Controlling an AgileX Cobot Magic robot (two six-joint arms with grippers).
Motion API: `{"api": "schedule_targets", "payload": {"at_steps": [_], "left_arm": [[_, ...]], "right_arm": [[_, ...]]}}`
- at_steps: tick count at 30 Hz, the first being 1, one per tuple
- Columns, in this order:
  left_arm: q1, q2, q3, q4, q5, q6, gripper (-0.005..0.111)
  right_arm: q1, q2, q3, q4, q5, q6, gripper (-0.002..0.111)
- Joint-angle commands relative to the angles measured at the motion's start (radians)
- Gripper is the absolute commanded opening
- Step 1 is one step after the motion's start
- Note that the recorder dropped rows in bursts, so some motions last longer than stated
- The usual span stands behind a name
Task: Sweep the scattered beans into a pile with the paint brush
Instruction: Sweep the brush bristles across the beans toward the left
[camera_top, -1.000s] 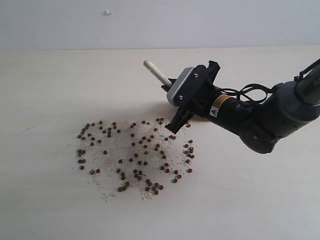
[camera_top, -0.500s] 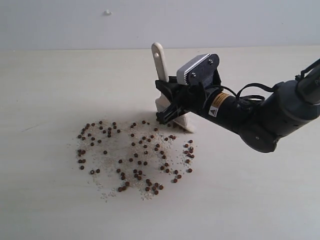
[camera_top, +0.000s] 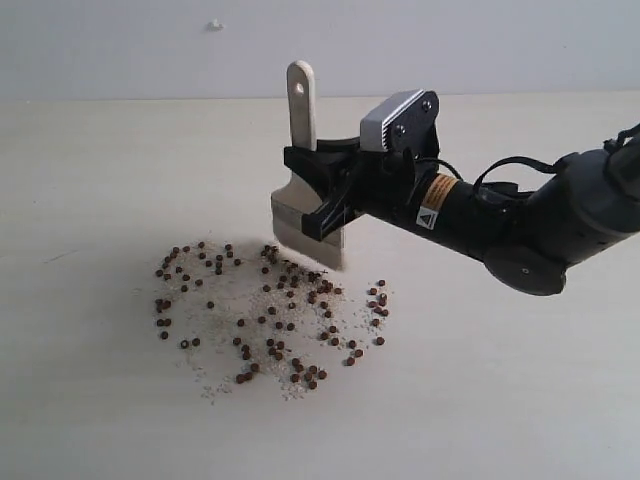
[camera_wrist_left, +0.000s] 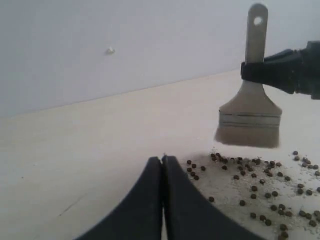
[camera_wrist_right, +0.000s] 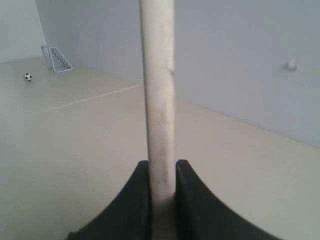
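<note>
The paint brush (camera_top: 303, 160) stands upright, handle up, its cream bristles (camera_top: 308, 240) just above the far edge of the beans (camera_top: 270, 310). My right gripper (camera_top: 318, 180) is shut on the brush's wooden handle (camera_wrist_right: 159, 100). The dark reddish-brown beans, mixed with fine whitish grains, lie scattered over a wide patch of the table (camera_top: 100, 180). In the left wrist view the brush (camera_wrist_left: 250, 112) hangs over the beans (camera_wrist_left: 255, 185). My left gripper (camera_wrist_left: 162, 159) is shut with nothing in it, well above the table beside the patch; it does not show in the exterior view.
The pale table meets a white wall (camera_top: 150, 40) at the back. A small white mark (camera_top: 214, 24) sits on the wall. The right arm (camera_top: 520, 225) reaches in from the right, above the table.
The right gripper has turned the brush from lying flat to upright, lifted it and carried it left, so the bristles now hang at the far edge of the bean patch.
</note>
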Motion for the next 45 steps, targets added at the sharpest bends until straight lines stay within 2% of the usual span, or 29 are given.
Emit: {"api": "schedule_targets", "payload": {"at_steps": [1,4,5,8,12,19,22,30,38,45], "left_arm": [[0.001,-0.005,-0.001,0.012,-0.001,-0.007,0.000],[0.001,-0.005,-0.001,0.012,-0.001,-0.007,0.000],[0.001,-0.005,-0.001,0.012,-0.001,-0.007,0.000],[0.001,-0.005,-0.001,0.012,-0.001,-0.007,0.000],[0.001,-0.005,-0.001,0.012,-0.001,-0.007,0.000],[0.001,-0.005,-0.001,0.012,-0.001,-0.007,0.000],[0.001,-0.005,-0.001,0.012,-0.001,-0.007,0.000],[0.001,-0.005,-0.001,0.012,-0.001,-0.007,0.000],[0.001,-0.005,-0.001,0.012,-0.001,-0.007,0.000],[0.001,-0.005,-0.001,0.012,-0.001,-0.007,0.000]], "right_arm": [[-0.001,-0.100,-0.001,0.057,-0.025,-0.061,0.000],[-0.001,-0.127,-0.033,0.029,0.044,-0.154,0.000],[-0.001,-0.127,-0.078,-0.039,0.133,-0.173,0.000],[-0.001,-0.079,-0.255,-0.409,0.179,-0.140,0.000],[-0.001,0.033,-0.476,-0.720,0.230,0.032,0.000],[-0.001,0.181,-0.722,-1.027,0.088,0.173,0.000],[-0.001,0.241,-0.794,-1.048,-0.025,0.189,0.000],[0.010,0.345,-0.915,-1.008,-0.025,0.147,0.000],[0.046,0.428,-1.003,-0.869,-0.025,0.147,0.000],[0.079,0.480,-1.029,-0.897,-0.025,0.147,0.000]]}}
